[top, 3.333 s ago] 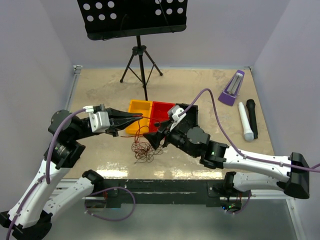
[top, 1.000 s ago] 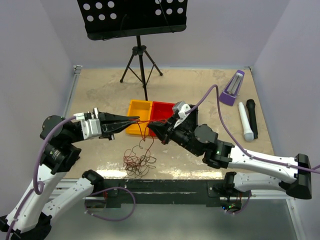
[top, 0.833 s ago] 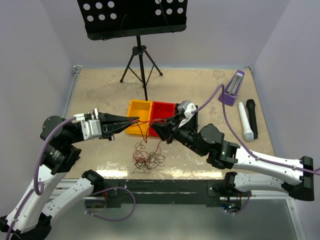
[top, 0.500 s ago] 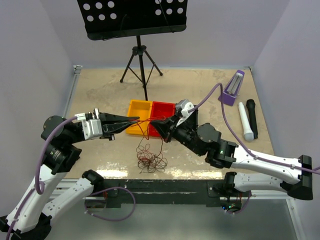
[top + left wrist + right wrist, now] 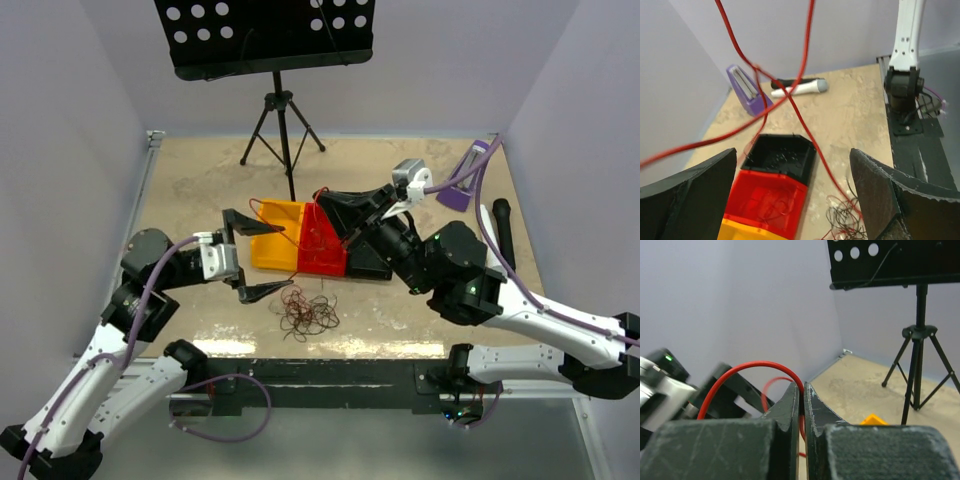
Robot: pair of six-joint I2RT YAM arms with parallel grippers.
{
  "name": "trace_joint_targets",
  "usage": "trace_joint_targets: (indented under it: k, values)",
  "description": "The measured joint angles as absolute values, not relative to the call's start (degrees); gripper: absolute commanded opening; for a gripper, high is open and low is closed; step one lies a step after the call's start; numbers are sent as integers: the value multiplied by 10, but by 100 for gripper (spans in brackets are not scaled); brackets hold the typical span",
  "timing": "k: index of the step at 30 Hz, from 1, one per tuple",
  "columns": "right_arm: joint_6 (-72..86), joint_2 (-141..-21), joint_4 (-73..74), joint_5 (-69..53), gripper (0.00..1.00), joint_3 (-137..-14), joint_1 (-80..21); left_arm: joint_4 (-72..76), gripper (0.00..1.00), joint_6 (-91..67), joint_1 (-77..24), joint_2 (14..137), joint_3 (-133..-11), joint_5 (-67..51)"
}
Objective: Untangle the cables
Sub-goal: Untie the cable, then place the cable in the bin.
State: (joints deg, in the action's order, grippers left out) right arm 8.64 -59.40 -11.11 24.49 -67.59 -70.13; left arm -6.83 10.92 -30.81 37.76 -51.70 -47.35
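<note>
The right gripper (image 5: 322, 198) was pinched shut on one red wire (image 5: 755, 363), held up high, likely to pull it out of the cables (image 5: 308, 315) lumped by the bins (image 5: 322, 263), while the left gripper (image 5: 280, 257) gaped wide, holding nothing.

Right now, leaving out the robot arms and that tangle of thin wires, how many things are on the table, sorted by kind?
Small bins: 3 (yellow bin, red bin, black bin)
Microphones: 2 (white microphone, black microphone)
Metronome: 1
Music stand: 1
Total: 7
</note>
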Motion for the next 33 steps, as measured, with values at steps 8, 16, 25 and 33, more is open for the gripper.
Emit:
trace_joint_targets:
  k: [8,16,25,33]
  values:
    - [82,-598,-106,240,0,-710,-701,-73,100,116,-308,395,-428,-519]
    - [51,-627,-85,247,0,-780,-701,-22,100,106,-308,430,-390,-539]
    - [1,-681,-83,332,0,-803,-684,-105,100,199,-308,399,-430,-486]
    - [24,-735,-83,319,0,-782,-572,-122,100,200,-308,291,-429,-333]
